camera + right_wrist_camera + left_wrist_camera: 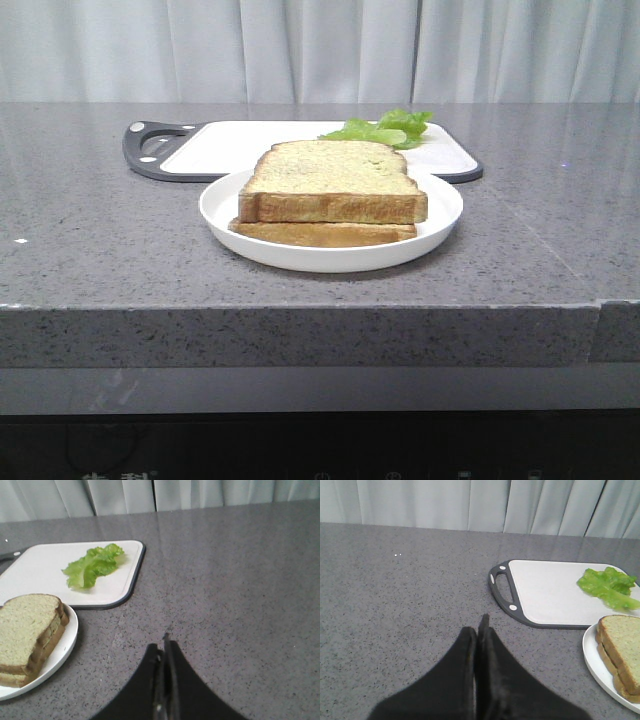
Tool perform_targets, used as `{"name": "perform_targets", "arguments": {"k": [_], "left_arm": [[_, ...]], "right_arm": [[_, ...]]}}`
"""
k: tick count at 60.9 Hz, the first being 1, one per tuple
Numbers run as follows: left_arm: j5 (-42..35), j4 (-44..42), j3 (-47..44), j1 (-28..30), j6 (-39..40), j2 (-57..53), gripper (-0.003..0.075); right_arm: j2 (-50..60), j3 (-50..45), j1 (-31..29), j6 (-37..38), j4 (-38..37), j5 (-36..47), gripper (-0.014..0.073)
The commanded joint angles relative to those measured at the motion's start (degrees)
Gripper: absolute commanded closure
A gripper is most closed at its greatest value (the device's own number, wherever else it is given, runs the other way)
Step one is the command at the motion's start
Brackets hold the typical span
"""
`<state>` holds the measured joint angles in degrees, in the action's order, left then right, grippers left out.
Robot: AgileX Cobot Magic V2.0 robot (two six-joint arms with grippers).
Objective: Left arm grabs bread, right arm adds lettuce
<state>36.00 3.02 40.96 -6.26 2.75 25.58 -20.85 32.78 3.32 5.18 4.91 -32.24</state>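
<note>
Grey speckled stone forms the tabletop (90, 240), on which we see a white plate (222, 208) near the front edge. On the plate lies the bread (334, 180), a thick slice with a pale face and brown crust, stacked squarely on a thinner slice (322, 234) of the same colour. Directly behind the plate lies a white cutting board (240, 145) with a dark rim and a handle at its left end. The lettuce (385, 127), a small ruffled green leaf, rests on the right part of the board, just behind the bread and apart from it.

In the left wrist view we see the left claw (481, 630) over bare tabletop, its two black fingers pressed together with nothing between them; the board, the lettuce (610, 586) and the plate with the bread (625, 647) lie well apart from it.

In the right wrist view we see the right claw (165, 652) likewise closed, its fingers meeting at a thin seam and pinching nothing, also above bare tabletop. From here the lettuce (93, 566) lies on the board and the bread (25, 630) sits on the plate near the board's edge. White curtains (320, 50) hang behind the tabletop.
</note>
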Motion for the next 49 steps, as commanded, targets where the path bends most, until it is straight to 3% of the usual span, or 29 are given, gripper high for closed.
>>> {"name": "perform_targets", "arguments": {"k": [1,13,16,21,25,30,35,49], "left_arm": [[-4.4,0.4,1.9,0.1,0.4,2.2,0.0741],[-3.7,0.3,2.0,0.1,0.3,5.3,0.0738],[-3.4,0.3,2.2,0.0,0.1,6.6,0.0706],[-2.4,0.6,3.1,-0.1,0.0,9.3,0.0582],[-0.7,1.9,4.5,-0.1,-0.2,11.7,0.0436],[2.2,4.5,6.2,-0.4,-1.0,14.2,0.0344],[5.5,9.8,8.3,-1.3,-5.7,17.2,0.0349],[11.4,24.6,13.5,-6.5,-11.3,27.3,0.0357]], "right_arm": [[-2.5,1.5,-0.4,-0.5,0.1,3.7,0.0711],[-4.5,1.3,-0.4,-0.5,0.1,2.6,0.0707],[-5.1,1.3,-0.4,-0.5,0.2,1.9,0.0686],[-6.0,1.3,-0.4,-0.5,0.2,1.1,0.0575],[-6.6,1.3,-0.4,-0.5,0.2,1.0,0.0420],[-6.9,1.3,-0.4,-0.5,0.2,1.2,0.0276],[-7.1,1.3,-0.4,-0.5,0.2,1.4,0.0221],[-7.1,1.3,-0.4,-0.5,0.2,1.5,0.0230]]}}
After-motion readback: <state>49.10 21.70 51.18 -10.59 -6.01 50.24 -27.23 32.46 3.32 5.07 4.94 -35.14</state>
